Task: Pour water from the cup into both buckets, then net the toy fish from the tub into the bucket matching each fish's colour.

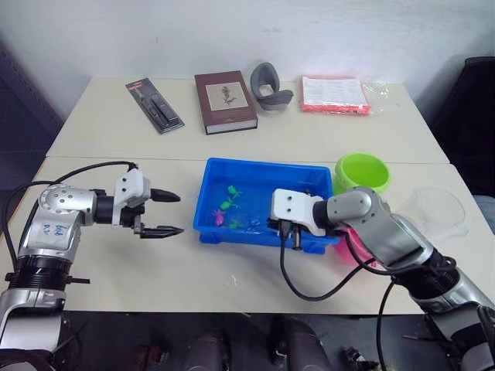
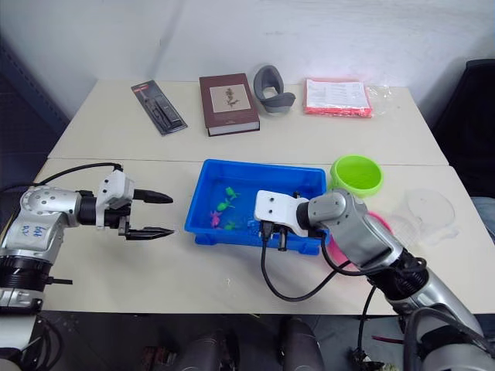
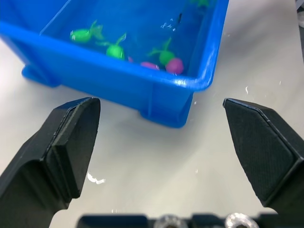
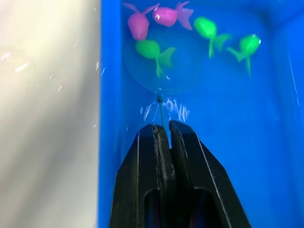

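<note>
**Right claw holds net in tub of fish**

The right claw (image 4: 164, 130), pinched shut on the blue-rimmed mesh net (image 4: 159, 71), dips it in the shallow blue plastic tub (image 1: 213, 193) near the table's front edge. Five tiny plastic fish (image 4: 154, 50) show there: three green, two pink. The left claw (image 1: 166, 212) gapes wide, empty, beside the tub.

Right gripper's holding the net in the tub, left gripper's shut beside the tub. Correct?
Not quite. The left gripper is open, its fingers wide apart in the left wrist view. The rest holds: the right gripper is shut on the net in the tub.
</note>
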`<state>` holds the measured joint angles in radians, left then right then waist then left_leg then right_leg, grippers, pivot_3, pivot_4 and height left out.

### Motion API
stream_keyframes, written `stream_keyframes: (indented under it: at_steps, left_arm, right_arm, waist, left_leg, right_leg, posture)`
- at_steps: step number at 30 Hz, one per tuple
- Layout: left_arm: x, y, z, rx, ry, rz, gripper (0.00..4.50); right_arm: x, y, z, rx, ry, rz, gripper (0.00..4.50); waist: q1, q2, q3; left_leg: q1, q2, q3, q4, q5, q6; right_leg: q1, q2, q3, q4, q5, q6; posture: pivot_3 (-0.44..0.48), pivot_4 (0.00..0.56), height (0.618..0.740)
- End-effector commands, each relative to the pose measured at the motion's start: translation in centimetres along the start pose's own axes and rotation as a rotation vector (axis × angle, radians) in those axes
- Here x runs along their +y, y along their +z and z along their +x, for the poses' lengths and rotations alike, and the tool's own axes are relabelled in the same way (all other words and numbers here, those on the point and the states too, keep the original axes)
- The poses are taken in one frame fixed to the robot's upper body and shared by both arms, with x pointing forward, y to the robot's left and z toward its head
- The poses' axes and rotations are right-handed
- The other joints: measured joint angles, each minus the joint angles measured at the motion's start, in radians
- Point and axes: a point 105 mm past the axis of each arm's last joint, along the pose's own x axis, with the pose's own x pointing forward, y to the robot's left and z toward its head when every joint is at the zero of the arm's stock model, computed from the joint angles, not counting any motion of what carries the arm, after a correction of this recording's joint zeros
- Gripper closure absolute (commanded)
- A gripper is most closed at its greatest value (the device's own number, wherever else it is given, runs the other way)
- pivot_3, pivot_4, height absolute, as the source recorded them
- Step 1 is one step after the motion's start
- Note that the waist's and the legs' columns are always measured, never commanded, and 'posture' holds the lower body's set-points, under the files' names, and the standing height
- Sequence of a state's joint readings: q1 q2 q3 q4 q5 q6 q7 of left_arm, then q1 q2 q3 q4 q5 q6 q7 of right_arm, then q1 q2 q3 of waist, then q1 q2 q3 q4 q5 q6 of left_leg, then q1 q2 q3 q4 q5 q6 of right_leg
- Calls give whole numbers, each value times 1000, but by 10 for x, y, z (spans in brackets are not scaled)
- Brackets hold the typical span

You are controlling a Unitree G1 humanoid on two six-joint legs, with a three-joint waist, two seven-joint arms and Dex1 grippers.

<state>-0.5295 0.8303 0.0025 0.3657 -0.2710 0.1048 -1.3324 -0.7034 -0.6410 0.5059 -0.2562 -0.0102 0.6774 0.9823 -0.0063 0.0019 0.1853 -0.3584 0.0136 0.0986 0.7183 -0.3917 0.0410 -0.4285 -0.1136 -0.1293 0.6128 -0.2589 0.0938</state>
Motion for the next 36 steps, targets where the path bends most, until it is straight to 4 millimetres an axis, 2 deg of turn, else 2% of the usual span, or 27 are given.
stream_keyframes:
  at_steps: [1, 13, 22, 30, 36]
  left_arm:
    - [3, 5, -7, -12, 25, 32, 34]
    - [2, 4, -3, -24, 20, 26, 34]
    - [3, 4, -2, -31, 16, 23, 34]
    - [3, 3, 2, -49, 8, 27, 34]
    - [2, 3, 6, -60, -4, 32, 34]
  right_arm:
    - [-9, 10, 2, -39, -58, -28, 4500]
    - [-20, 11, -4, -107, -146, -30, 4500]
    - [-17, 10, -11, -158, -152, 11, 4500]
    - [-9, 2, -28, -162, -136, 28, 4500]
    - [3, -2, -49, -205, -110, 99, 4500]
  waist:
    - [2, 0, 0]
    - [-1, 0, 0]
    - [0, 0, 0]
    - [2, 0, 0]
    - [5, 0, 0]
  left_leg:
    - [0, 0, 0, 0, 0, 0]
    - [-1, 0, 0, 0, 0, 0]
    - [-1, 0, 0, 0, 0, 0]
    - [-1, 0, -1, 0, 0, 0]
    - [-1, 0, -1, 0, 0, 0]
  right_leg:
    - [0, 0, 0, 0, 0, 0]
    - [0, 0, -1, 0, 0, 0]
    - [0, 0, -1, 0, 0, 0]
    - [0, 0, -1, 0, 0, 0]
    - [0, 0, -1, 0, 0, 0]
  posture:
    - [0, 150, 740]
    - [0, 150, 740]
    - [0, 150, 740]
    - [0, 150, 740]
    - [0, 150, 740]
